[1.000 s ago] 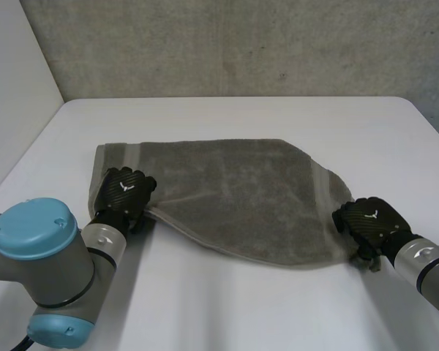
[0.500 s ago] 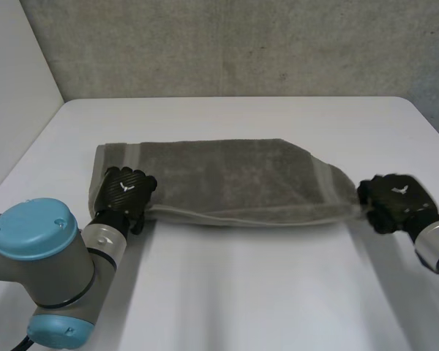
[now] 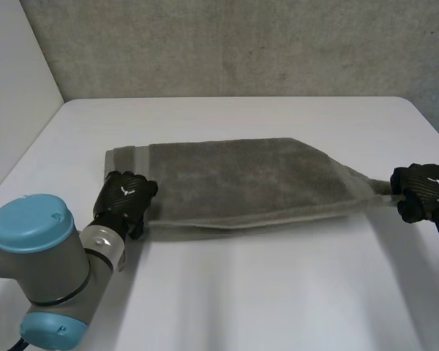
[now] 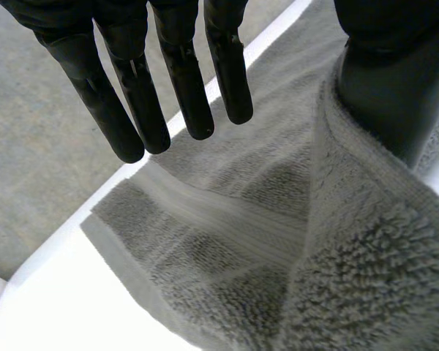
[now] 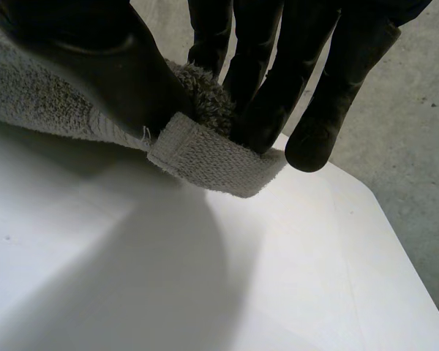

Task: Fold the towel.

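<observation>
At towel [image 3: 241,183] ends, R hand [image 3: 423,191] fingers [image 5: 267,88] pinch a corner, L hand [image 3: 124,196] fingers [image 4: 183,80] straight, over cloth.

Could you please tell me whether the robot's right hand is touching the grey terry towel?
Touching. The right wrist view shows the right hand pinching the grey terry towel's hemmed corner between its thumb and fingers.

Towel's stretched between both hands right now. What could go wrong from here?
1. The right robot hand pinches only the hemmed corner of the towel, which looks stretched; more pull could slip it out.
2. The left robot hand has straight fingers off the cloth, which merely rides up against its thumb, so that end may drag loose.
3. The right robot hand sits near the edge of the table; the corner could end past it.
</observation>
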Tool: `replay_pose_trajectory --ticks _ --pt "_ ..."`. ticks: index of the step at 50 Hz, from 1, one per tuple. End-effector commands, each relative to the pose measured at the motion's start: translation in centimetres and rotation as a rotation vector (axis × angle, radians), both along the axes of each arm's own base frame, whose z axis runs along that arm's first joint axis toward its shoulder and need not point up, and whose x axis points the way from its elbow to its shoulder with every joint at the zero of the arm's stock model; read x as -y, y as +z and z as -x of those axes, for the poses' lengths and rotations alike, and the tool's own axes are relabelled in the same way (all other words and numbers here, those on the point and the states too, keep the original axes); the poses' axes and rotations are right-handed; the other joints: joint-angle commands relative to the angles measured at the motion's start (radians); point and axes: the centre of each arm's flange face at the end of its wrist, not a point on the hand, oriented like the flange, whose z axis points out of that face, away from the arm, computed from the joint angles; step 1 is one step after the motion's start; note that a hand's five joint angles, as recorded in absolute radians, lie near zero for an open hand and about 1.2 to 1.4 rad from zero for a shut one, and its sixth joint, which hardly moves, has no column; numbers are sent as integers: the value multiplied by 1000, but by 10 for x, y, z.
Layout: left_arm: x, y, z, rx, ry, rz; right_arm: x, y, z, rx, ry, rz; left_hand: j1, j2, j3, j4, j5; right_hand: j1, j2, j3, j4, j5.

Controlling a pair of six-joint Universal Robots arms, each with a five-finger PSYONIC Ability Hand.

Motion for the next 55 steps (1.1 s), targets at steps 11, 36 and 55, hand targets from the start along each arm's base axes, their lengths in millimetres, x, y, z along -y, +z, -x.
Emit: replay_pose_trajectory --ticks 11,36,55 --pt "6 64 -12 75 19 182 -4 49 0 -8 -2 88 680 678 688 676 519 75 82 76 56 62" --pt "20 138 -3 58 -73 146 4 158 -59 -279 221 -38 680 678 688 676 519 75 82 76 56 62" --pt "130 233 28 -122 -11 552 102 192 -141 -160 27 587 680 678 688 676 519 75 82 76 56 62"
